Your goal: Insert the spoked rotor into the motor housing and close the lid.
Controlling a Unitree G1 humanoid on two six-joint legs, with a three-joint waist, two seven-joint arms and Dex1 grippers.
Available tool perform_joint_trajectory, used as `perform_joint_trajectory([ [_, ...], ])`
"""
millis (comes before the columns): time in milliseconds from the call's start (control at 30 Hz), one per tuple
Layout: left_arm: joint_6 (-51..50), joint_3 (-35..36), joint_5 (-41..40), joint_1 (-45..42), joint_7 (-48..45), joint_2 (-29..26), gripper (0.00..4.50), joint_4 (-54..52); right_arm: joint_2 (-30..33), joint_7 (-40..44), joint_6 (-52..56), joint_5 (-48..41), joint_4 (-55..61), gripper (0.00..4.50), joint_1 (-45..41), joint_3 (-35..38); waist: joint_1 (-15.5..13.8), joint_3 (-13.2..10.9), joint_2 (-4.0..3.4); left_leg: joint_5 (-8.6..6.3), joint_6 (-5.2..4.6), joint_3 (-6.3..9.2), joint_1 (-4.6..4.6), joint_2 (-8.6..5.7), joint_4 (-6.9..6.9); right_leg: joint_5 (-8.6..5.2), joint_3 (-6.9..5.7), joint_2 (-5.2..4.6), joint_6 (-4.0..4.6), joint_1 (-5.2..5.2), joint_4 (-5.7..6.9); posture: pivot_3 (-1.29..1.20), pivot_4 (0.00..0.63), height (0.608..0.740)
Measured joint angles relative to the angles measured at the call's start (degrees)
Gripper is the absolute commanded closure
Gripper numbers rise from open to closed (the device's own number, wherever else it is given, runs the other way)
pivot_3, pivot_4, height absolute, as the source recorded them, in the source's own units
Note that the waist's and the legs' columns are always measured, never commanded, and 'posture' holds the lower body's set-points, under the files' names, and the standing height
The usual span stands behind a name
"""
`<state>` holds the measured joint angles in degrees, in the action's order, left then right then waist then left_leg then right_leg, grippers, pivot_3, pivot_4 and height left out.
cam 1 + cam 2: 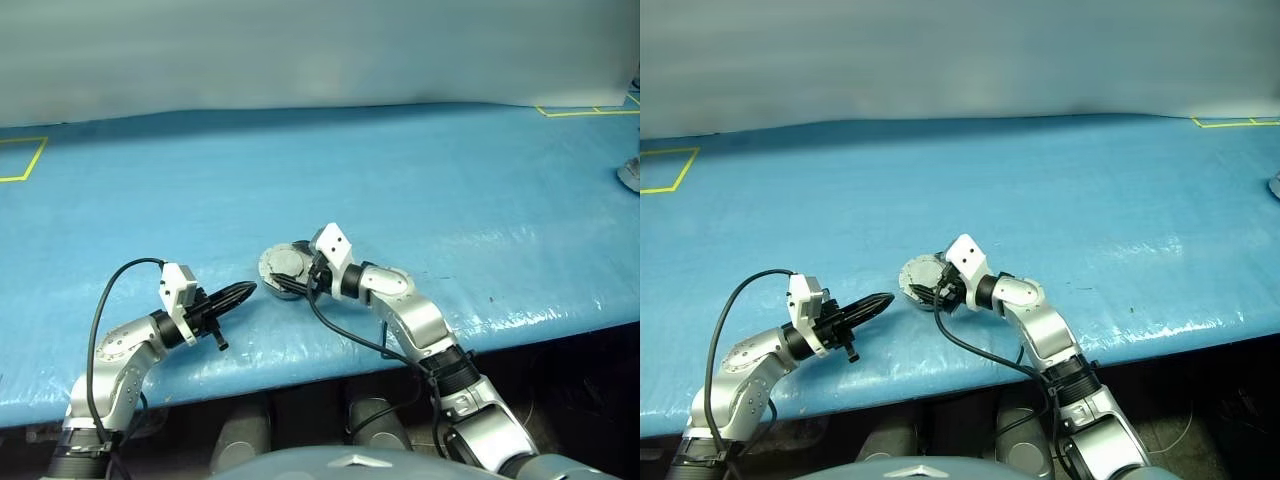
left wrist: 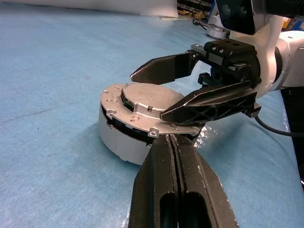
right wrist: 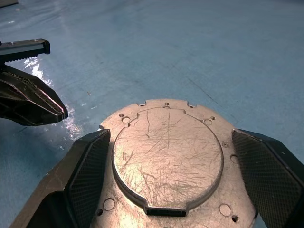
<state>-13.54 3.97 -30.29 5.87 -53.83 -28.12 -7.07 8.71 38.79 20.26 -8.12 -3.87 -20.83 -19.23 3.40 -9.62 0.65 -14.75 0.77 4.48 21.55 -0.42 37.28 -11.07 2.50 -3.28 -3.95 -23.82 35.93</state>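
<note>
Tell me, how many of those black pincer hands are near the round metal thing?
2: the right gripper stands open over the closed lid; the left gripper, shut, sits just beside the motor housing.

Right gripper [image 2: 190, 88] straddles lid [image 2: 142, 102], blocking that side; left gripper [image 1: 240, 293] near; blue table [image 1: 450, 180] beyond open.

With the lid [image 3: 167, 156] down flat on the housing [image 2: 121, 142], I can't see the rotor or windings. My right wrist view cuts off the lid's near rim and both fingers [image 3: 88, 178] at the edge. From the head cameras, the housing is partly hidden behind the right gripper [image 1: 312, 278].
</note>
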Motion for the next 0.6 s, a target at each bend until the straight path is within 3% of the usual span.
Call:
perform_joint_trajectory([
  [67,0.0,0.06,-0.01,0.1,0.0,-0.2,4.5,0.0,0.0,0.0,-0.03,0.01,0.0,0.37,0.01,-0.01,0.0,0.0,0.0,0.0,0.0,0.0,0.0,0.0,0.0,0.0,0.0,0.0,0.0,0.0,0.0,0.0,0.15,0.74],
  [200,0.0,0.79,-0.14,0.6,-0.01,-0.71,4.5,-0.06,-0.18,0.08,0.09,-0.06,-0.04,1.44,0.27,-0.1,0.03,0.0,0.0,0.0,0.0,0.0,0.0,0.0,0.0,0.0,0.0,0.0,0.0,0.0,0.0,0.0,0.15,0.74],
  [600,0.0,2.54,-0.16,1.15,0.0,-1.38,4.5,-0.24,1.12,1.09,0.21,0.95,0.37,1.47,-0.3,-0.66,-0.01,0.0,0.0,0.0,0.0,0.0,0.0,0.0,-0.01,-0.01,-0.01,0.0,0.01,-0.01,0.0,0.0,0.15,0.74],
])
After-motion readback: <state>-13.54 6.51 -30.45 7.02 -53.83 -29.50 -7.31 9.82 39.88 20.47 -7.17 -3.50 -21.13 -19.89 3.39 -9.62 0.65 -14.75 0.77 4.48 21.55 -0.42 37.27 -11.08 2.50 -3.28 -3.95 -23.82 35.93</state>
